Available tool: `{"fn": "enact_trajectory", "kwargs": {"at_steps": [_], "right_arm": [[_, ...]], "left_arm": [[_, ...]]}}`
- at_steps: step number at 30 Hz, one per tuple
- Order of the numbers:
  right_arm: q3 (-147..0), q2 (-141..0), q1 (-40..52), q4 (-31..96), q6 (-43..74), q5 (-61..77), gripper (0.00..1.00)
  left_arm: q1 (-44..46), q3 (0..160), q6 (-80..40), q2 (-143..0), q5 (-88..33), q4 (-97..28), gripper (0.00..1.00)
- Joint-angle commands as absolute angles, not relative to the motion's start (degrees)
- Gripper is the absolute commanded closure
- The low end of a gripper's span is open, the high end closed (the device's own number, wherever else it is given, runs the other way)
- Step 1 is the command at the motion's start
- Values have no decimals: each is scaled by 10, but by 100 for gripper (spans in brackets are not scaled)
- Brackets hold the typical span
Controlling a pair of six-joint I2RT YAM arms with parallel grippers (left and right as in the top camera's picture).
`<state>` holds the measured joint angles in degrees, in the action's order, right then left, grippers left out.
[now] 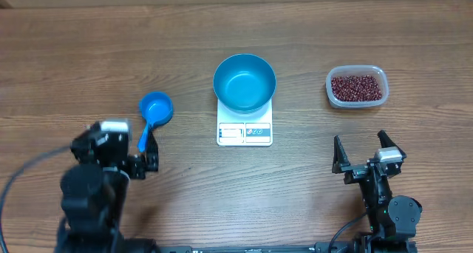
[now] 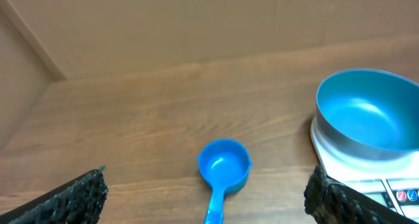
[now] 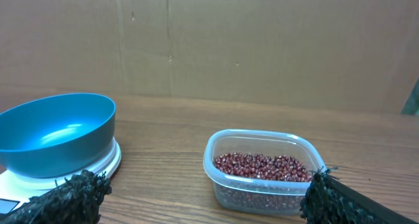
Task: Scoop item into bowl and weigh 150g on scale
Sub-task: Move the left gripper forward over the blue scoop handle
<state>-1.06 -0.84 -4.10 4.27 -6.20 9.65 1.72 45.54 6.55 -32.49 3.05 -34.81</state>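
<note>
Ahead of the left gripper (image 1: 150,155), jaws wide: blue scoop (image 1: 155,107). Ahead of the right gripper (image 1: 361,146), jaws wide: beans (image 1: 358,87) in tub (image 1: 329,81). Lettering on the scale (image 1: 244,132) illegible.

No legible text: markings on the flat white rectangular digital scale's (image 1: 244,131) display and buttons are too small to read.

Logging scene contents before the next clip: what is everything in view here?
bowl: one, blue, empty, on the scale
scale: one, white, mid-table
beans: many, dark red-brown, in the tub
tub: one, clear plastic, right of the bowl
scoop: one, blue, empty, left of the scale
table: one, brown wood
left gripper: one, black, open, at the scoop's handle end
right gripper: one, black, open, empty, facing the tub
</note>
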Motion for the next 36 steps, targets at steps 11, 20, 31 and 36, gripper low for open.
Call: {"fn": "enact_trajectory", "kwargs": {"at_steps": [11,20,31,36], "right_arm": [[-5,-2,-43,40,-61,91,0],[-5,-2,-43,40,-61,91,0],[-5,-2,-43,40,-61,91,0],[-5,-2,-43,40,-61,91,0]], "left_arm": [[10,753,151,-636,-9,-600,0],[-23,868,230,-790,-93,-723,0],[-80,873,257,-876,-125,-780,1],[-83,873,257,-889,-100,-766,0]]}}
